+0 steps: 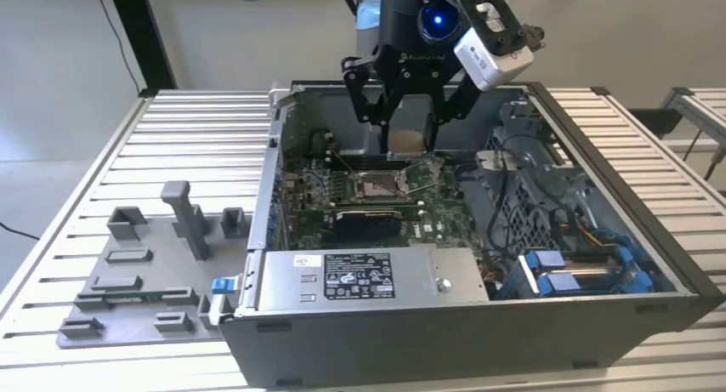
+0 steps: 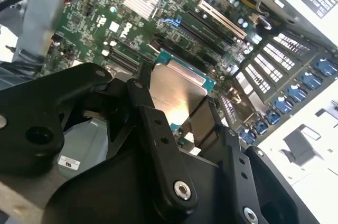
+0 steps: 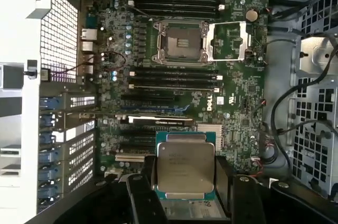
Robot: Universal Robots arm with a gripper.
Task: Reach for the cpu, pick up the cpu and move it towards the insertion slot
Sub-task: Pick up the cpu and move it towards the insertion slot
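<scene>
Clamped on the cpu (image 3: 185, 167), my fingers (image 3: 142, 192) grip it by two opposite edges, its pale metal face showing in both wrist views. My gripper (image 1: 411, 130) hangs over the open case (image 1: 613, 239), above the motherboard (image 3: 237, 92).

Largest around me is the case itself, lying on a slatted table (image 1: 170, 145). Its grey power supply (image 1: 363, 277) sits along the near wall in the exterior view, with a white printed label I cannot make out. Cables (image 1: 511, 196) trail across the side toward the exterior view's right, down to blue drive brackets — none of them between me and the board. A grey fixture (image 1: 136, 273) with upright blocks stands outside the case, at the exterior view's left.

On the board the slot (image 3: 182, 42) lies open, its silver frame (image 3: 228, 42) flipped back beside it, well apart from the cpu. Black memory slots (image 3: 174, 76) and expansion slots (image 3: 153, 121) run between the two. Print on the cpu's face is too fine to read.
</scene>
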